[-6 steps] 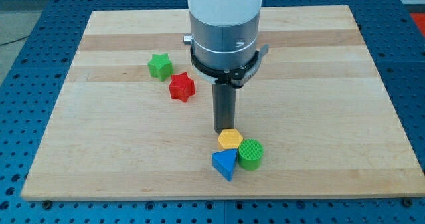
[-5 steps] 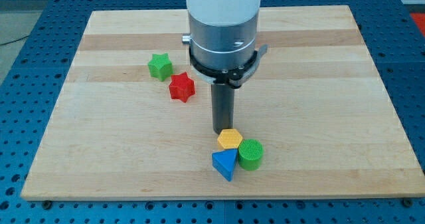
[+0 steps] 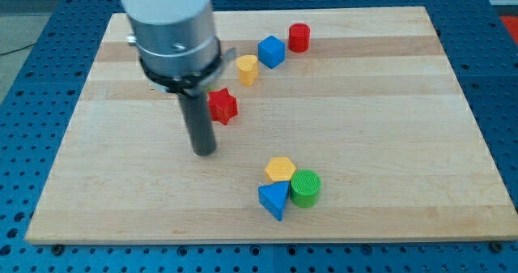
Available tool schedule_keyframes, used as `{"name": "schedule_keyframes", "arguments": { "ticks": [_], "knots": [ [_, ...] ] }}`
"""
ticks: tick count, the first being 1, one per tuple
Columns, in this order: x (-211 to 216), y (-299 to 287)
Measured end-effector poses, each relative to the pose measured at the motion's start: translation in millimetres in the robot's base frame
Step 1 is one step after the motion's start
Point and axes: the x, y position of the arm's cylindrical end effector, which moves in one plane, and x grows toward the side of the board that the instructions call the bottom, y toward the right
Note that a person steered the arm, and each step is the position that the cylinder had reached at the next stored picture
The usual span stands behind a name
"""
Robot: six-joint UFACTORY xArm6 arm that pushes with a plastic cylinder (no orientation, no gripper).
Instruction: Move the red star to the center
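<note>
The red star lies on the wooden board, left of the board's middle. My tip rests on the board below and slightly left of the star, a short gap apart from it. The rod's upper part and the arm body cover the area up-left of the star, so the green star seen earlier is hidden.
A yellow block, a blue cube and a red cylinder sit in a row near the view's top. A yellow hexagon, a green cylinder and a blue triangle cluster near the bottom.
My tip has moved left, from just above the yellow hexagon to below-left of the red star. The arm now uncovers the three top blocks and hides the green star.
</note>
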Motion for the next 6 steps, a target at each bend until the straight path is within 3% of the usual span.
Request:
{"name": "schedule_keyframes", "arguments": {
  "ticks": [2,4,6],
  "knots": [
    [-48,-9],
    [-52,57],
    [-59,29]
  ]
}}
